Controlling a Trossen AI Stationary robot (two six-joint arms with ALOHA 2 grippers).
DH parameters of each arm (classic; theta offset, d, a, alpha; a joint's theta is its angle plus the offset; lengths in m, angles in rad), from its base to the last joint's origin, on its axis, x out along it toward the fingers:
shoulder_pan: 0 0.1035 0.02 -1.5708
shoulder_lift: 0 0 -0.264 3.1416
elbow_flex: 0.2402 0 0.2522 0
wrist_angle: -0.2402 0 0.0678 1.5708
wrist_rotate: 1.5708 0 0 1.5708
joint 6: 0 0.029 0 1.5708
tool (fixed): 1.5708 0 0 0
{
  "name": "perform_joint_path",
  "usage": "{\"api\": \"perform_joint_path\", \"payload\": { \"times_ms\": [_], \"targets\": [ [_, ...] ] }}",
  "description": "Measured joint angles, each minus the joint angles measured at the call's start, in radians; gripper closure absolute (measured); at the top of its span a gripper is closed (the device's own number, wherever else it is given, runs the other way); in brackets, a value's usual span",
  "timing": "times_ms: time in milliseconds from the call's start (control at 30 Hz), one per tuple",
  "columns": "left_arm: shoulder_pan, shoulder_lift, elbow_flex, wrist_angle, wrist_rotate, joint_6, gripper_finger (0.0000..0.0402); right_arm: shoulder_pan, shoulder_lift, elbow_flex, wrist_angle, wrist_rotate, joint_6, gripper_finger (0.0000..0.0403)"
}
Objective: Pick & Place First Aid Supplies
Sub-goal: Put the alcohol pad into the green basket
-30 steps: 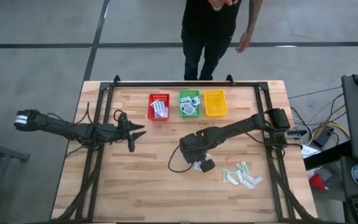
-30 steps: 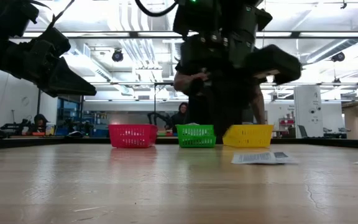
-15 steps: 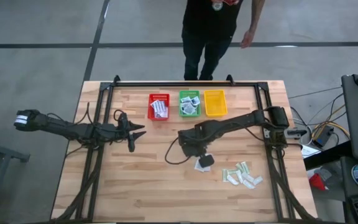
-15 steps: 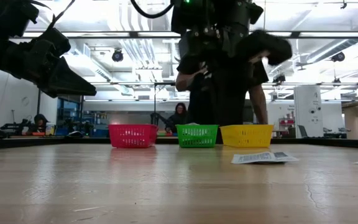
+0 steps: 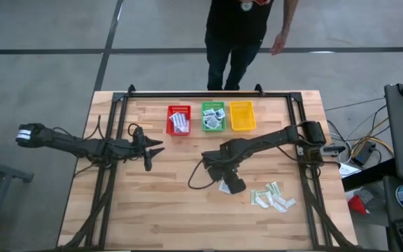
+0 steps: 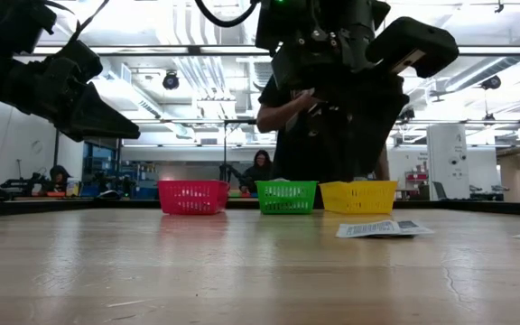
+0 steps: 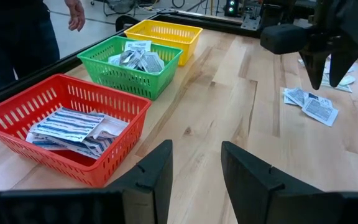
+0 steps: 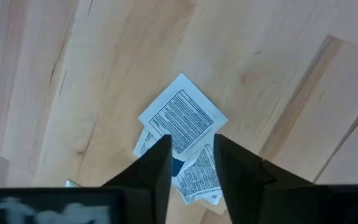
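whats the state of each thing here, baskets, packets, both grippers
red basket: upright, holds striped packets
green basket: upright, holds small packets
yellow basket: upright, looks empty
square packets: flat on the table, overlapping, not gripped
pale strips: loose pile on the table
left gripper: jaws open, empty, hanging above the table
right gripper: jaws apart, empty, above the square packets
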State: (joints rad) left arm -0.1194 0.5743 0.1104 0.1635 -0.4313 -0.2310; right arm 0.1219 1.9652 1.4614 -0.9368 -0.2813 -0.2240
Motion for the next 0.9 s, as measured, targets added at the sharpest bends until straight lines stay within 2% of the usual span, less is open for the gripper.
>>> {"api": "perform_joint_path", "payload": {
  "times_ms": [167,300,467,833,900],
  "targets": [
    [0.000,0.000,0.000,0.000,0.000,0.000,0.0268,0.000,0.000,-0.010,0.008,0.000,-0.013,0.0248],
    [0.000,0.000,0.000,0.000,0.000,0.000,0.0268,0.000,0.000,-0.033,0.060,0.000,-0.019,0.0234],
    [0.000,0.000,0.000,0.000,0.000,0.000,0.0268,0.000,0.000,-0.076,0.148,0.015,-0.018,0.0233],
    [0.000,0.000,0.000,0.000,0.000,0.000,0.0268,0.003,0.000,-0.145,0.212,0.024,-0.003,0.0234],
    [0.000,0.000,0.000,0.000,0.000,0.000,0.0268,0.003,0.000,-0.158,0.232,0.055,0.011,0.0234]
  ]
}}
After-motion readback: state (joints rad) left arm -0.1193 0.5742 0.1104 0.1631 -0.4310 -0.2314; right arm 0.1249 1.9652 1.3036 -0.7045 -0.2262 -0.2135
